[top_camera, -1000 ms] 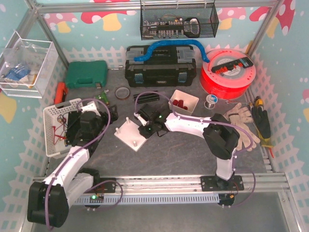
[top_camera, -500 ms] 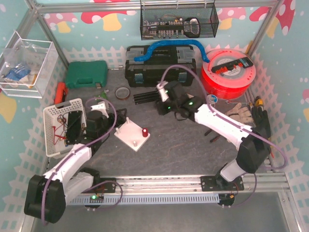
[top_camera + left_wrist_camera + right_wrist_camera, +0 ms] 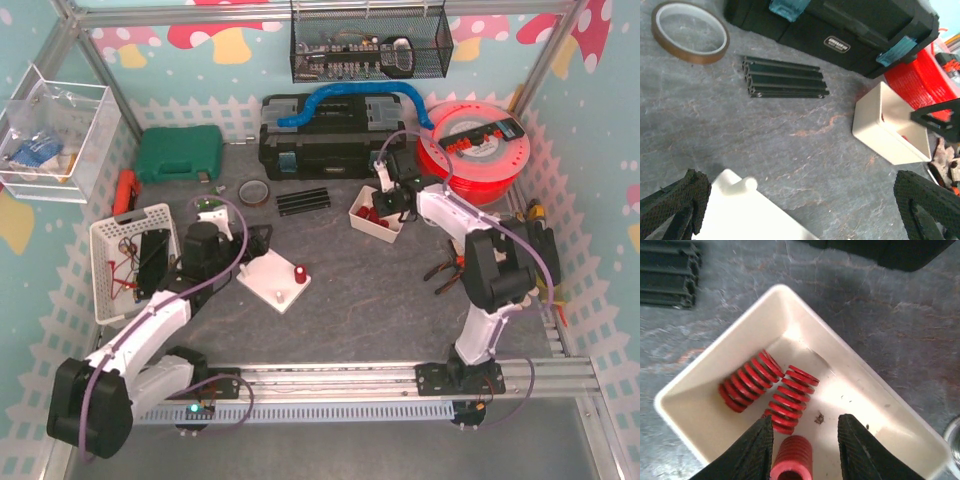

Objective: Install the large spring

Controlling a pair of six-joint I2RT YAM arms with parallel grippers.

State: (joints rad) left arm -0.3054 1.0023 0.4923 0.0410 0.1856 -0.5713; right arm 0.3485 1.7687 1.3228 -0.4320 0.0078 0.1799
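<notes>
A white baseplate with pegs lies left of centre, and a red spring stands on one peg. My left gripper is open at the plate's far left corner. In the left wrist view the plate and a bare peg lie between its wide-open fingers. My right gripper hangs partly open over the white bin. The right wrist view shows two coarse red springs lying in the bin. A finer-coiled red spring lies between the partly open fingers, ungripped.
A black toolbox and a red filament spool stand behind the bin. Black rails and a tape ring lie at mid-back. A white basket is at the left. Pliers and gloves lie at the right.
My right arm has swung from the baseplate back to the white bin at the right. A red spring now stands on the plate. My left gripper has shifted slightly toward the plate.
</notes>
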